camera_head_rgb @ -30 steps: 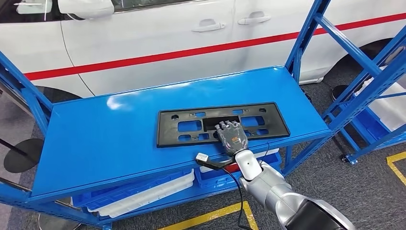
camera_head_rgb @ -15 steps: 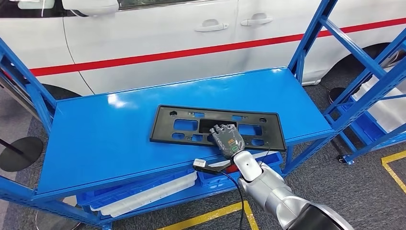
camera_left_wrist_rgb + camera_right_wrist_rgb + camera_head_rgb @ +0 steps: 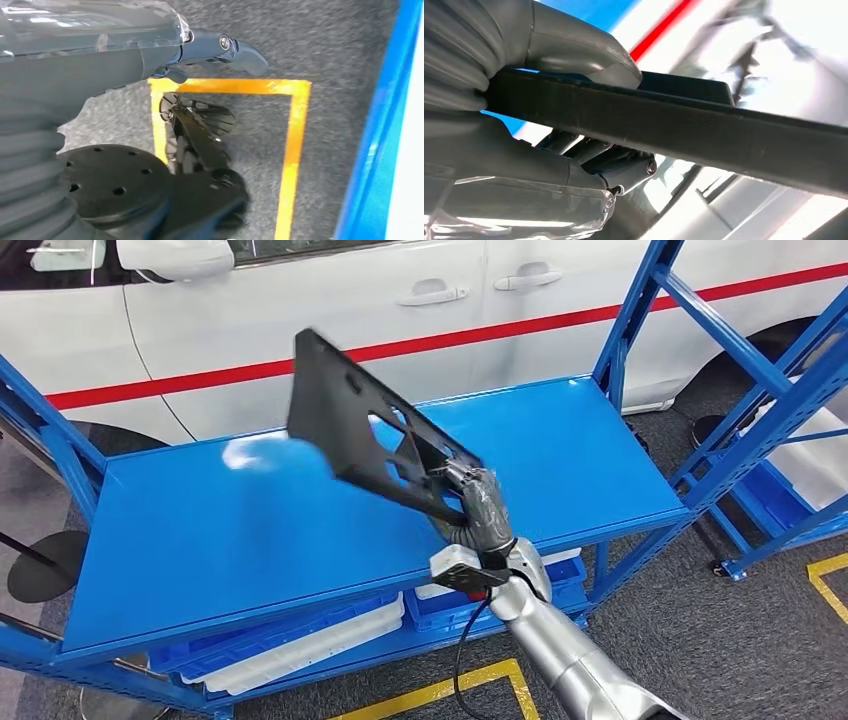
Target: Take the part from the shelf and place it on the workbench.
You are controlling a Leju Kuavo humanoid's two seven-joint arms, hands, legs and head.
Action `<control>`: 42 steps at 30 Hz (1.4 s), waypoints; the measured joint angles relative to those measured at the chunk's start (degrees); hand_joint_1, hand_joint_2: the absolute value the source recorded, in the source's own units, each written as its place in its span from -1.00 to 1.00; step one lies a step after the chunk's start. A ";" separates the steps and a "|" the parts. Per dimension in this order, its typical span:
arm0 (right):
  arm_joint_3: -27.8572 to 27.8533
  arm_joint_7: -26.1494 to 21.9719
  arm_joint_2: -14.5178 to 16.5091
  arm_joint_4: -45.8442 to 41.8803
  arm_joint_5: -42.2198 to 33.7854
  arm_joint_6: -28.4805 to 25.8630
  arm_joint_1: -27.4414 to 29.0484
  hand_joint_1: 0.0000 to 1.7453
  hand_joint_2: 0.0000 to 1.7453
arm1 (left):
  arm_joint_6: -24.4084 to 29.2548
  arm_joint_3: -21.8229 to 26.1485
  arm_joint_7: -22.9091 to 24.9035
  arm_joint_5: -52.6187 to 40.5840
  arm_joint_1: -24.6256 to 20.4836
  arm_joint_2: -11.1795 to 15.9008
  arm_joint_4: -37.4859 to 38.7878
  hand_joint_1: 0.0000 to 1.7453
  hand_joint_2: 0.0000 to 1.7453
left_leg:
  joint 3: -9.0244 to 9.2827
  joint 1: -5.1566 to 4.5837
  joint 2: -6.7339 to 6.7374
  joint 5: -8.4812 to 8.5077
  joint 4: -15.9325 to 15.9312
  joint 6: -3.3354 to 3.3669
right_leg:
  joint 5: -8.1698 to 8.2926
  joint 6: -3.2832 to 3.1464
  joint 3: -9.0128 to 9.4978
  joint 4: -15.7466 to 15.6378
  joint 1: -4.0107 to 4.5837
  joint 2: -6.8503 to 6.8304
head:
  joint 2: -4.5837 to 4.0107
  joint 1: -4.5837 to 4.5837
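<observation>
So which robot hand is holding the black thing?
The right hand. It grips the black license plate frame, lifted off the blue shelf; the left hand hangs over the floor, holding nothing.

Car workshop: white car [image 3: 420, 320] behind blue steel shelving [image 3: 250, 530]; yellow floor markings [image 3: 440, 690] on grey carpet.

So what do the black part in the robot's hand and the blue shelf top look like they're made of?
Black part: probably moulded plastic, matte, with cut-out openings and a thin rim.
Shelf top: looks like painted sheet metal, glossy blue, showing a bright glare patch.
The right hand grips the part by one edge.
</observation>
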 joint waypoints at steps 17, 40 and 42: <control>-4.75 2.31 -0.41 -36.14 -46.34 56.97 10.40 0.90 1.00 | 3.50 1.25 -4.81 -0.25 -0.74 0.43 0.00 -1.00 1.00 | 5.09 0.07 -0.33 3.11 -10.69 2.13 | -1.17 2.32 -4.88 7.29 -0.31 0.13 | 0.00 0.07; 2.96 -0.60 0.71 -29.53 -40.05 69.82 13.53 0.90 1.00 | 7.00 1.13 2.22 -1.74 -1.38 1.16 0.00 -1.00 1.00 | 3.41 -0.18 -0.03 5.23 -11.18 2.76 | -4.23 1.66 -4.07 6.62 0.59 0.34 | 0.00 0.06; 3.22 -0.60 0.59 -28.70 -40.35 70.77 13.77 0.90 1.00 | 7.30 1.11 2.57 -1.89 -1.42 1.19 0.00 -1.00 1.00 | 2.78 -0.19 0.09 5.75 -11.20 2.93 | -8.73 2.43 -6.31 13.57 -0.01 0.30 | 0.00 0.07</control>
